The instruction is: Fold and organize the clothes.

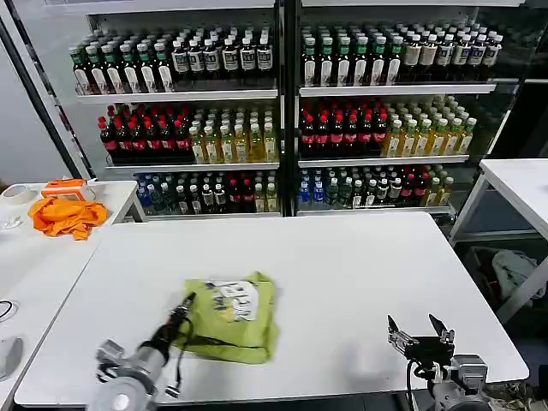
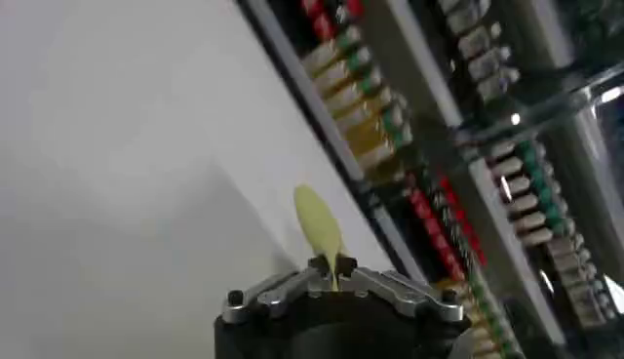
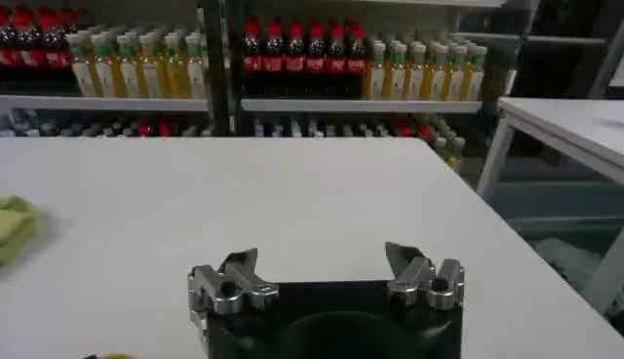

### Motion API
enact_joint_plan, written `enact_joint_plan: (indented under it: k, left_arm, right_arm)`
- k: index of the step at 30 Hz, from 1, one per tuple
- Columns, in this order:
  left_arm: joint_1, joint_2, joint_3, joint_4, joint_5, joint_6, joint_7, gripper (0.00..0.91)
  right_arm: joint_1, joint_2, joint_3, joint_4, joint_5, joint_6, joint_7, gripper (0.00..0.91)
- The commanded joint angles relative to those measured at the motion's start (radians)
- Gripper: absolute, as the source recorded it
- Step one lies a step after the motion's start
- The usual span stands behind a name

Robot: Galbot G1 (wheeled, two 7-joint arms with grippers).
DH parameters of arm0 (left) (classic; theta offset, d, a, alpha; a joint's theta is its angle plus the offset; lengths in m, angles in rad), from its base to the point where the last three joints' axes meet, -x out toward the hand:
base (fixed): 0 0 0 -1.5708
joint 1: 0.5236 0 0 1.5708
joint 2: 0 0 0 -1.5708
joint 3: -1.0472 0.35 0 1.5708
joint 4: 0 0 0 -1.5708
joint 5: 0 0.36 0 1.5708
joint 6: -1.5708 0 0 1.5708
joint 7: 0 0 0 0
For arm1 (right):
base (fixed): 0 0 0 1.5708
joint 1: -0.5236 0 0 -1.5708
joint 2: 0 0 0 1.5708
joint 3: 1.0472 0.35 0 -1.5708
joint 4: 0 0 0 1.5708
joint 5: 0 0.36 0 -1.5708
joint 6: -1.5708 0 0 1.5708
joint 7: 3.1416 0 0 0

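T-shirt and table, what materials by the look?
T-shirt: soft knit, likely cotton; matte, folds into limp creases, left claw shut on its edge. Table: hard smooth white top, probably laminate, faint sheen, flat. Right claw is open near the table's front edge.

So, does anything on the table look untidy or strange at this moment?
The T-shirt is folded but rumpled, with uneven edges. The left gripper is shut on its left edge. The right gripper waits open at the near right.

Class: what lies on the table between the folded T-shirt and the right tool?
Bare white tabletop, seen in the head view, separates the light yellow-green cotton T-shirt from the open right tool.
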Motion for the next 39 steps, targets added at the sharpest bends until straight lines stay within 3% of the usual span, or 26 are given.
enact_joint_plan:
  k: [1, 4, 7, 13, 17, 20, 29, 39]
  left_arm:
    - [0.022, 0.272, -0.39, -0.092, 0.147, 0.041, 0.015, 0.01]
    - [0.043, 0.343, -0.442, -0.125, 0.257, 0.056, 0.041, 0.02]
    - [0.054, 0.374, -0.388, -0.209, 0.414, 0.072, 0.066, 0.01]
    - [0.044, 0.317, 0.133, -0.244, 0.951, 0.045, 0.114, 0.02]
    - [-0.046, 0.241, 0.399, -0.132, 1.115, 0.05, 0.086, 0.02]
    - [-0.136, 0.155, 0.515, -0.03, 1.2, 0.055, 0.088, 0.02]
    - [-0.412, 0.012, 0.75, 0.163, 1.21, 0.105, 0.06, 0.02]
    - [-0.541, -0.144, 0.862, 0.377, 1.169, 0.107, 0.027, 0.02]
  right_arm:
    - [0.015, 0.001, -0.009, -0.006, 0.002, 0.0, -0.001, 0.907]
    - [0.024, 0.002, -0.015, -0.013, 0.002, 0.002, -0.001, 0.907]
    - [0.027, 0.005, -0.019, -0.015, 0.001, 0.003, -0.002, 0.907]
    - [0.024, 0.01, -0.022, -0.017, -0.001, 0.005, -0.003, 0.907]
    - [0.014, 0.007, -0.01, -0.015, -0.002, 0.007, -0.005, 0.907]
    - [0.008, 0.008, 0.001, -0.017, -0.002, 0.011, -0.006, 0.907]
    - [-0.01, 0.009, 0.027, -0.022, -0.007, 0.019, -0.01, 0.907]
    - [0.0, -0.003, 0.039, -0.027, -0.001, 0.023, -0.014, 0.907]
